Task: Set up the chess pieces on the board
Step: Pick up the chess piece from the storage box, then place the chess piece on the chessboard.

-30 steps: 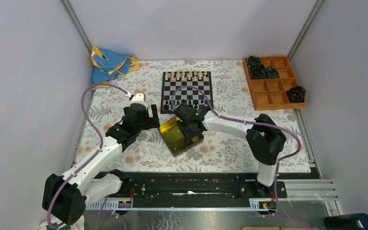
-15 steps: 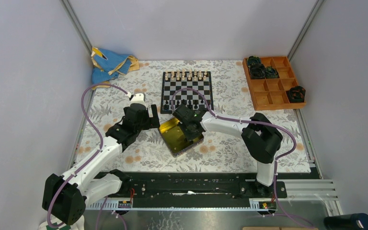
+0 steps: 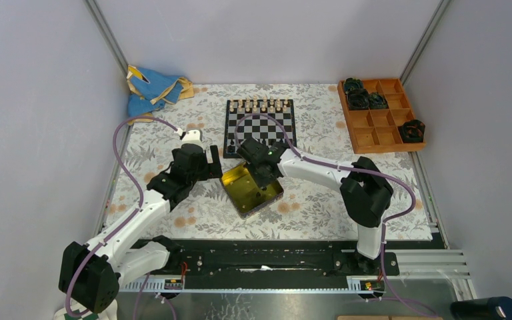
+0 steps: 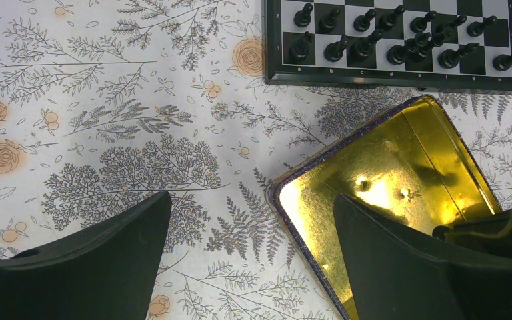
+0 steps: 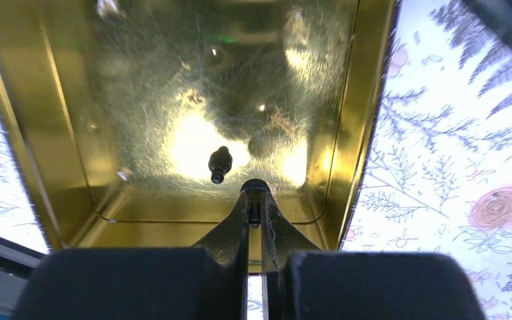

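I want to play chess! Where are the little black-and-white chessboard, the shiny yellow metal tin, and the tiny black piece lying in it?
Small black-and-white chessboard (image 3: 263,130): top view, bare middle squares.
Shiny yellow metal tin (image 4: 407,153): left wrist view, bare floor.
Tiny black chess piece (image 5: 219,164): right wrist view, its body.

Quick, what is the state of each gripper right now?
Left gripper: open, holding nothing.
Right gripper: jaws shut on a black chess piece.
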{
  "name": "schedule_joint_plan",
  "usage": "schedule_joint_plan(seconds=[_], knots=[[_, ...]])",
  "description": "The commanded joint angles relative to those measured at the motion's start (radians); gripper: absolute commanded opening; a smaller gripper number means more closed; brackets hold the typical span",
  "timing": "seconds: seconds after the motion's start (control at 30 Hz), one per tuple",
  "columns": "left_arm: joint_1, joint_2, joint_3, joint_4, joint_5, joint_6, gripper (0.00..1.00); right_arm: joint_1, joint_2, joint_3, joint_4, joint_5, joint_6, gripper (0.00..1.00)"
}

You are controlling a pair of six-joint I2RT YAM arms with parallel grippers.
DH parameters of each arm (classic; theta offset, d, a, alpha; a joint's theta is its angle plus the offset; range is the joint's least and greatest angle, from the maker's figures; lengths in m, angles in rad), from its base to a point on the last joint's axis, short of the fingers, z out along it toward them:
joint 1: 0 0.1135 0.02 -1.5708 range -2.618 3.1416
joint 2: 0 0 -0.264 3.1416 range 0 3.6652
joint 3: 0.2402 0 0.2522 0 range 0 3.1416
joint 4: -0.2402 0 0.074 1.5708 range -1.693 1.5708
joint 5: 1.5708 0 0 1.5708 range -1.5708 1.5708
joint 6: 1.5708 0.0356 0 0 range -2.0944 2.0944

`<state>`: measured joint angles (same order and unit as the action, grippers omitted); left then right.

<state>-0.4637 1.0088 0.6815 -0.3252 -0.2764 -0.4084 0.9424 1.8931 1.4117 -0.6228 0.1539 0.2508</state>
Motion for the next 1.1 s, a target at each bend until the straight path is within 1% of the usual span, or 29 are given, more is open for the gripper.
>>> schedule_joint_plan(seconds=[0.0, 0.17, 0.33, 0.67, 1.07], knots=[[0.005, -0.017, -0.007, 0.061, -0.006, -0.004, 0.99, 0.009, -0.065, 0.118, -0.058, 0.053, -0.018, 0.0], [0.005, -0.024, -0.006, 0.061, -0.005, -0.004, 0.99, -0.006, -0.046, 0.218, -0.096, 0.108, -0.044, 0.0], [0.005, -0.026, -0.006, 0.061, -0.005, -0.004, 0.99, -0.079, -0.022, 0.272, -0.097, 0.115, -0.061, 0.0], [0.005, -0.018, -0.006, 0.061, -0.006, -0.003, 0.99, -0.224, 0.07, 0.319, -0.056, 0.089, -0.094, 0.0], [0.005, -0.006, -0.005, 0.06, -0.011, -0.001, 0.99, -0.308, 0.186, 0.373, -0.033, 0.07, -0.107, 0.0]])
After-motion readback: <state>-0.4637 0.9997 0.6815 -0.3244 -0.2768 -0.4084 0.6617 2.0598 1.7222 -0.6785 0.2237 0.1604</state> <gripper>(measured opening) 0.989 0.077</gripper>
